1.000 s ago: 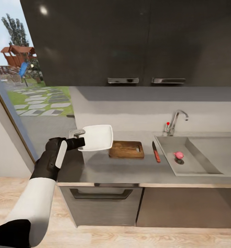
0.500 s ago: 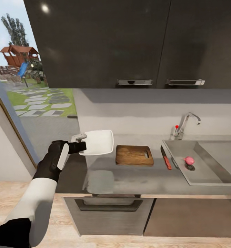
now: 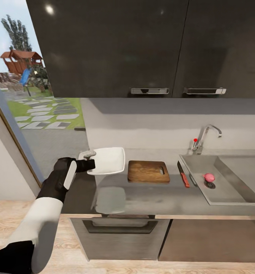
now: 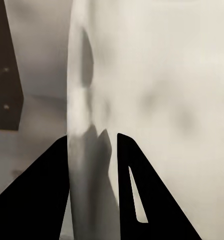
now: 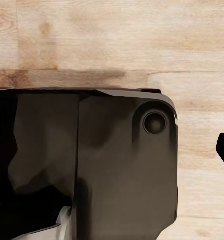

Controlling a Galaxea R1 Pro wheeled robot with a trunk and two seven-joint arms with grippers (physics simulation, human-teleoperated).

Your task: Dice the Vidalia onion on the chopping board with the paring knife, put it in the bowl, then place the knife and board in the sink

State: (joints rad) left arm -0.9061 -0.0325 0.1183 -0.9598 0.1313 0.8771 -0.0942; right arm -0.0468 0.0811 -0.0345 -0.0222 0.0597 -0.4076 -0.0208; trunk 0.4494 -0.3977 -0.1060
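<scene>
Centre-left: my left gripper point(image 3: 90, 164) is clamped on the rim of the bowl point(image 3: 108, 160), held above the countertop point(image 3: 150, 196). Vidalia onion point(image 3: 208, 177) lies in the sink point(image 3: 234, 198), lower right. An edge-only pinch could let the bowl tip.

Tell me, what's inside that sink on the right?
A small pink Vidalia onion lies in the sink beside the round drain. The basin's near wall hides a strip of its floor.

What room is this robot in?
It looks like a kitchen. There is a steel sink with a tap, a wooden chopping board on the countertop, and dark cupboards on the wall above.
</scene>
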